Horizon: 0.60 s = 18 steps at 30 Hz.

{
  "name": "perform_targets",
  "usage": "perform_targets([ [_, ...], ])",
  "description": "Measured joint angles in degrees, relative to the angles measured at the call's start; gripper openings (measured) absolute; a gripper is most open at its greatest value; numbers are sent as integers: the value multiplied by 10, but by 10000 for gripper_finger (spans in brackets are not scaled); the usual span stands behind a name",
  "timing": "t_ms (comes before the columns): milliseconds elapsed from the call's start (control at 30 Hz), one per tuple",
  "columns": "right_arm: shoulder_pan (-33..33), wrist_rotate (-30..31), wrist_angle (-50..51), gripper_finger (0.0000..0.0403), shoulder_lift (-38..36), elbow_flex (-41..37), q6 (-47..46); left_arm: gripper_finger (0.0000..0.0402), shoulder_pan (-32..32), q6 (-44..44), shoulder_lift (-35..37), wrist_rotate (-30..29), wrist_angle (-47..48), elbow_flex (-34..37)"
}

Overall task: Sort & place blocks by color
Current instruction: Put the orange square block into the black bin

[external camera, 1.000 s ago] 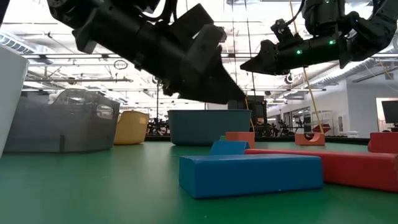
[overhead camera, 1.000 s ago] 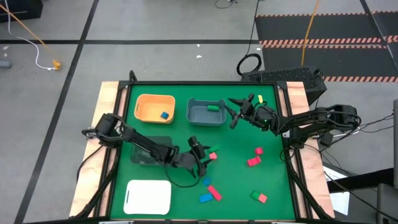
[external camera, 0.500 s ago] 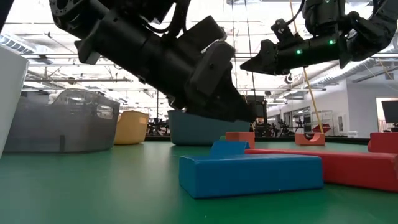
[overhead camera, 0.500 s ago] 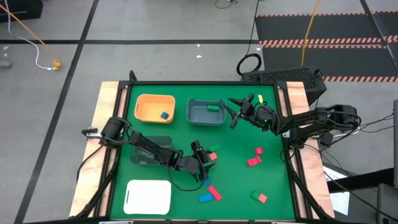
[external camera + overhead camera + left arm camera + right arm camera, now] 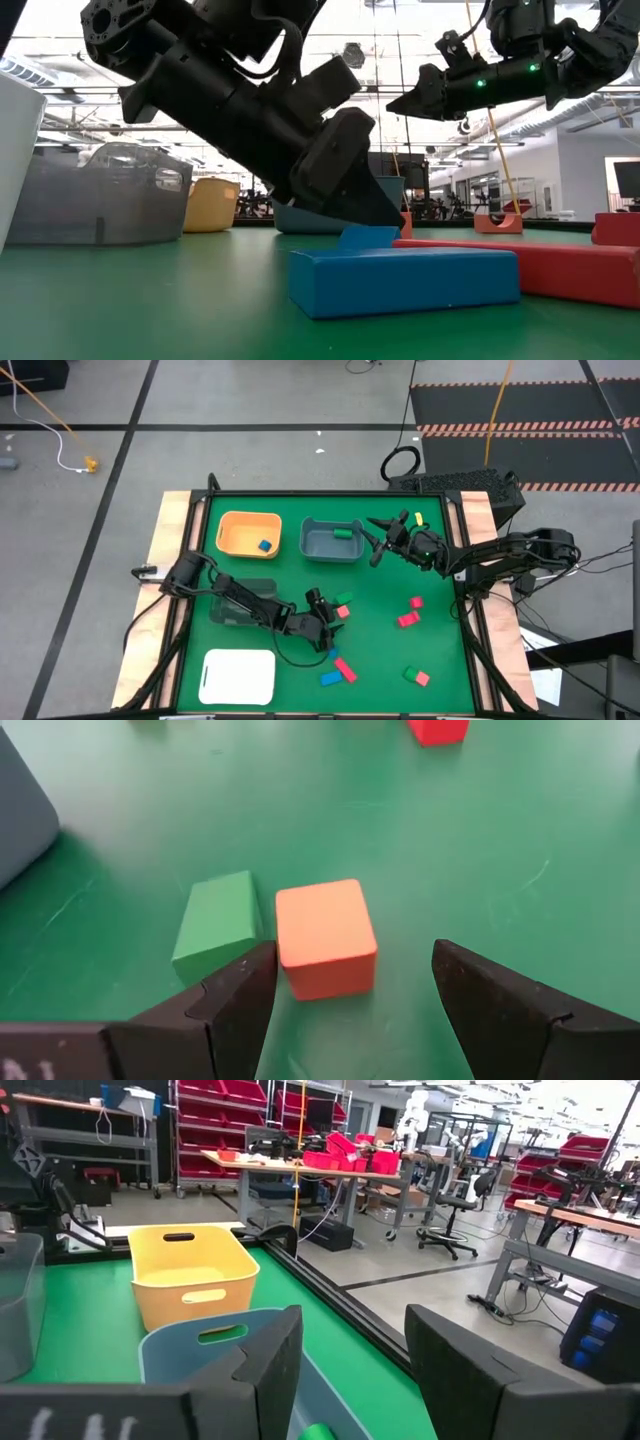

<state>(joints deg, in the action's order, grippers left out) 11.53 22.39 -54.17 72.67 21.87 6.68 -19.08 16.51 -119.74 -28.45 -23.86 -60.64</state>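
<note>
My left gripper (image 5: 350,995) is open and low over the mat. Its fingers stand on either side of an orange cube (image 5: 325,937) without touching it, and a green block (image 5: 215,925) lies against the cube beside one finger. The high view shows this gripper (image 5: 322,616) next to that pair (image 5: 342,607). My right gripper (image 5: 345,1365) is open and hangs in the air by the blue-grey bin (image 5: 332,541), which holds a green block (image 5: 341,533). A blue block (image 5: 265,545) lies in the orange bin (image 5: 248,532). Other red, blue and green blocks rest flat on the mat.
A clear grey bin (image 5: 240,605) sits under the left arm, and a deep white bin stands at the near left. Blue and red bars (image 5: 338,668) lie just near of the left gripper. Red blocks (image 5: 410,612) and a green-red pair (image 5: 416,676) lie to the right, and a yellow block (image 5: 418,519) at the far right.
The left gripper has come down toward the table and slightly toward the near edge, and its open fingers now straddle the orange cube. The blocks have not moved.
</note>
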Motion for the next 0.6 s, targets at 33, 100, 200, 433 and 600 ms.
perform_targets([
  [33, 0, 0, 0, 171, 0, 0, 0, 269, 0, 2, 0, 0, 0, 0],
  [100, 0, 0, -2, 171, 0, 0, 0, 267, 0, 1, 0, 0, 3, 0],
  [200, 0, 0, -1, 171, 0, 0, 0, 248, 2, 2, 0, 0, 10, 0],
  [433, 0, 0, -2, 171, 0, 0, 0, 153, 20, 20, 0, 24, 25, 0],
  [600, 0, 0, -4, 171, 0, 0, 0, 92, 26, 16, 0, 43, 13, 0],
])
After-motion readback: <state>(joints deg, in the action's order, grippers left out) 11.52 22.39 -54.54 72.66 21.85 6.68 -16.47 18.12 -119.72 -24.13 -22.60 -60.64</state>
